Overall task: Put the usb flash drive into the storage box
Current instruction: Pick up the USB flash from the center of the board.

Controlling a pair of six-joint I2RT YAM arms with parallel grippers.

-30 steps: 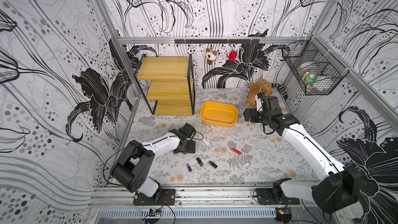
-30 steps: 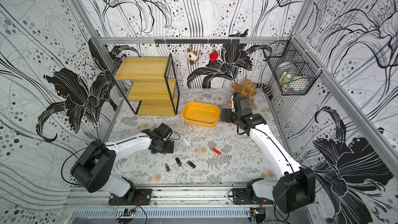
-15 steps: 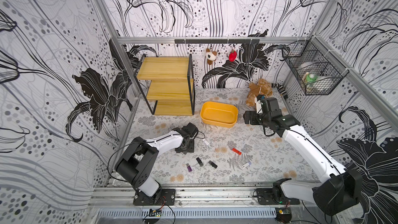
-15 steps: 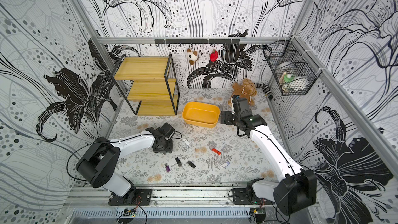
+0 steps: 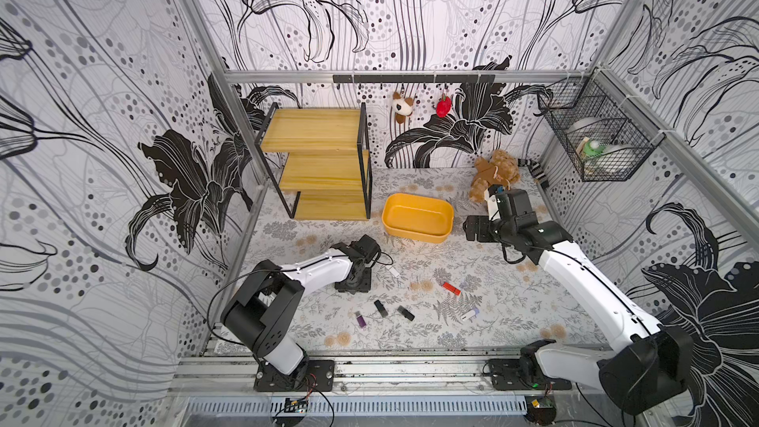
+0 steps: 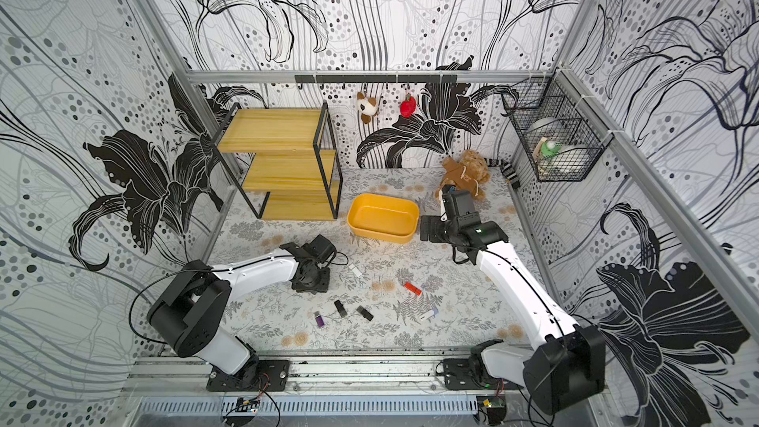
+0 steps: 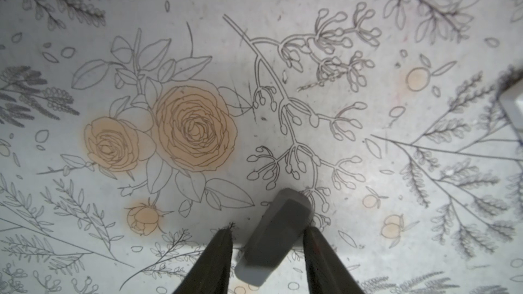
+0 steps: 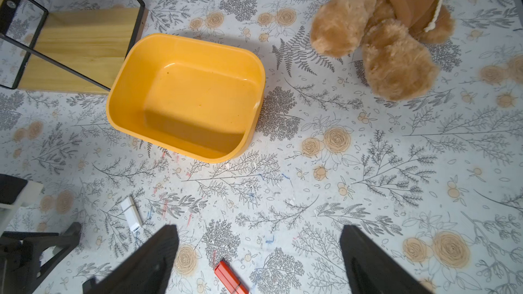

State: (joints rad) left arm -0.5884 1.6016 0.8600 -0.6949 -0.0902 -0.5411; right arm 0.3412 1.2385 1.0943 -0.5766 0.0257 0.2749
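The left gripper (image 5: pixel 354 281) was down at the desk (image 5: pixel 513 310). Its wrist view showed the jaws apart on either side of a grey usb flash drive (image 7: pixel 273 236). 1 finger (image 7: pixel 322 261) touched its edge or all but touched it, and the other finger (image 7: pixel 212 261) stood off with a clear gap, so nothing was clamped yet. The drive's long axis ran slantwise through the gap, not square to the fingers, so I judged a squeeze would likely turn it before it held. In both top views the drive was hidden under this gripper. Just right of the gripper lay a white drive (image 5: pixel 394 272). Towards the front lay a purple drive (image 5: pixel 360 320), 2 black drives (image 5: pixel 380 308), a red drive (image 5: pixel 451 288) and a white-and-purple drive (image 5: pixel 469 314), all loose. Further right and towards the back stood the storage box (image 5: pixel 415 235), empty and well apart from the left gripper. The right gripper (image 5: pixel 471 228) hung just beside the box's right end, jaws wide apart and holding nothing. It was nearer the box but farther from the grey drive.
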